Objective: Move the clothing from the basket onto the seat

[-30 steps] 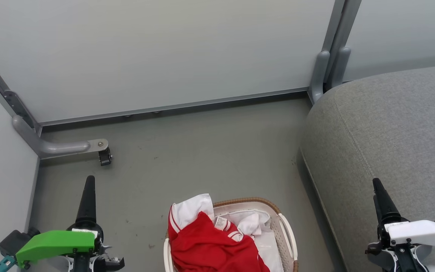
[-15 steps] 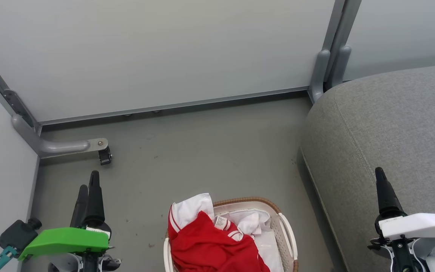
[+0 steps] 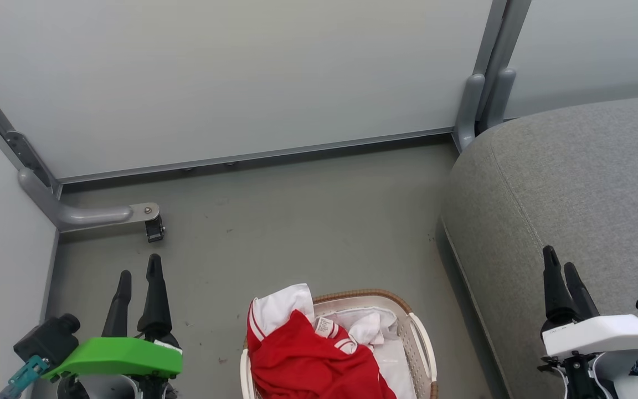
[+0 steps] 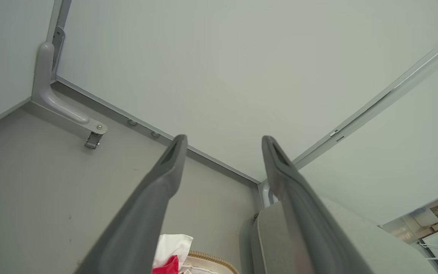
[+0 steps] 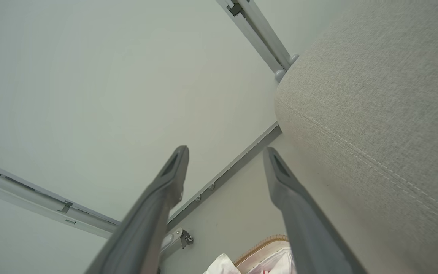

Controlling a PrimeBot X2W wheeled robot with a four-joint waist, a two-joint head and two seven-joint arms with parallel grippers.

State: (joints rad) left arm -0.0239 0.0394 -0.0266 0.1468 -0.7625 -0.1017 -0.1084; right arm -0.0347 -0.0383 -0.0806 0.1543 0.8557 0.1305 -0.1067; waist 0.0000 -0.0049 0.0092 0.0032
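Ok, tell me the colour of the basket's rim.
Brown, woven-looking, atop the cream basket; head view shows it best.

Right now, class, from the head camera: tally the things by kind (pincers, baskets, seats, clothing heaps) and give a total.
Pincers: 2, the left pincer and the right pincer, both open
Baskets: 1, the basket
Seats: 1, the seat
Clothing heaps: 1, the clothing, red and white, in the basket
Total: 5
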